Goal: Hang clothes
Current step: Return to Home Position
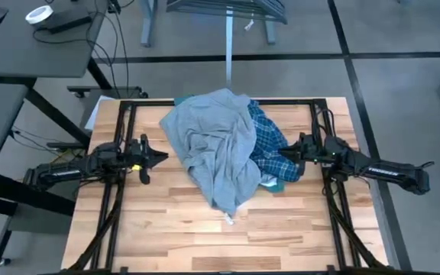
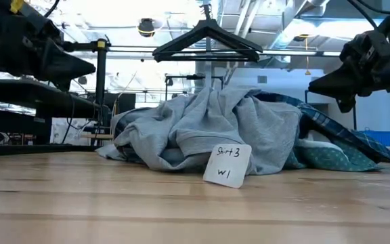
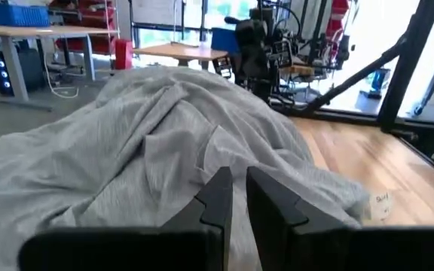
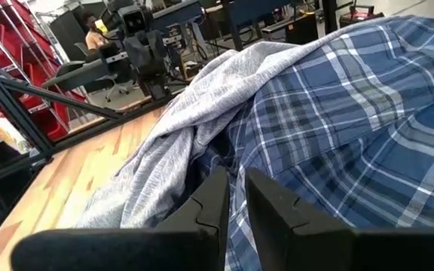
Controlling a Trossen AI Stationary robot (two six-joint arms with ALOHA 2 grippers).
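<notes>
High view: three shirts [image 1: 212,145] heaped; left gripper [image 1: 163,158], right gripper [image 1: 283,153] flanking them, fingers narrow, empty.

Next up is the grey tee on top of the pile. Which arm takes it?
Left, probably. The grey tee spreads toward the left gripper, filling its wrist view. The right gripper faces the plaid shirt, partly under the tee.
</notes>
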